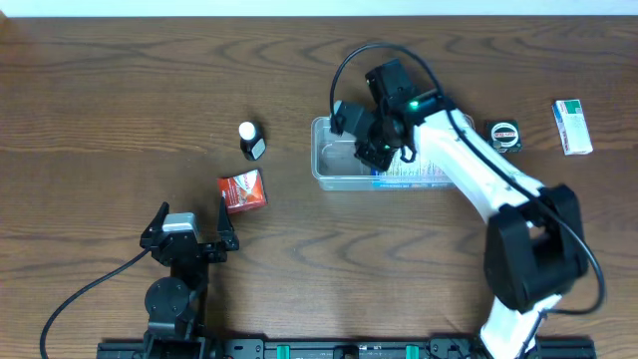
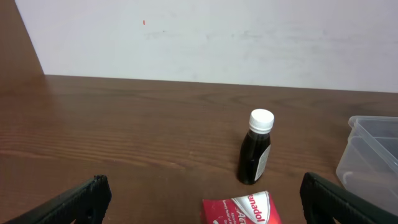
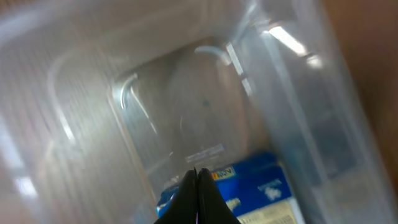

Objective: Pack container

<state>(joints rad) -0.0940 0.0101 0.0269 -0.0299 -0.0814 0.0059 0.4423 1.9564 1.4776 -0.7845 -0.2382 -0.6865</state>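
Dark wood table [image 1: 120, 100] | container [image 1: 321, 160] centre-right, blue box [image 3: 252, 186] inside | right tool [image 3: 198, 186] pinched together, empty, over it | left tool [image 1: 189, 227] spread wide, idle | step: box seemingly placed | next: lift clear, fetch red box [image 1: 243, 190]

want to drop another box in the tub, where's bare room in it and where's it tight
The left half of the clear plastic rectangular tub is bare, bordered by its left wall and the blue and white box lying at the right end. The right half is crowded: that box, with the right end effector, shut, above its edge.
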